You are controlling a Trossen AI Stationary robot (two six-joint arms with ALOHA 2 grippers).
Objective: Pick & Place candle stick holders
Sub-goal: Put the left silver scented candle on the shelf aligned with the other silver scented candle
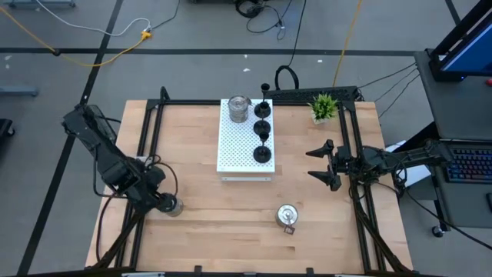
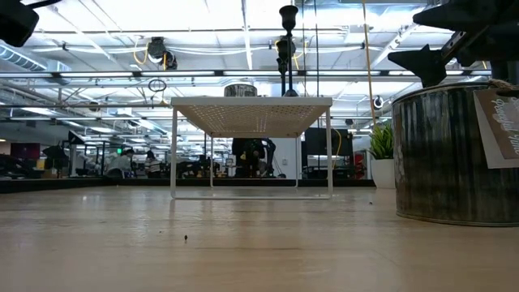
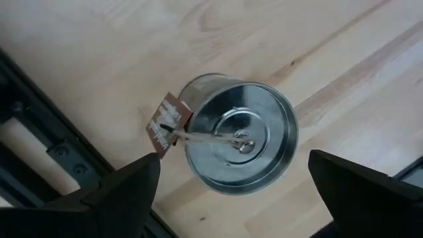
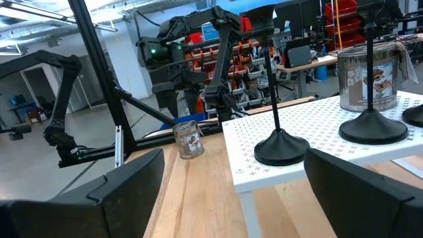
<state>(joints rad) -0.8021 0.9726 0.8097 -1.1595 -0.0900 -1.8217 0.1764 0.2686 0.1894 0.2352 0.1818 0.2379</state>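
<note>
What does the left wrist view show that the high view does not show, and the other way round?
Only the left wrist view: the brown tag tied with twine to the silver holder's top, and the open left gripper with one finger on each side of that holder, not touching it.

Only the high view: the white board carrying black holders and a second silver holder, the plant, a third silver holder on the table, and the open right gripper.

Both: the left gripper above its silver holder on the wooden table.
</note>
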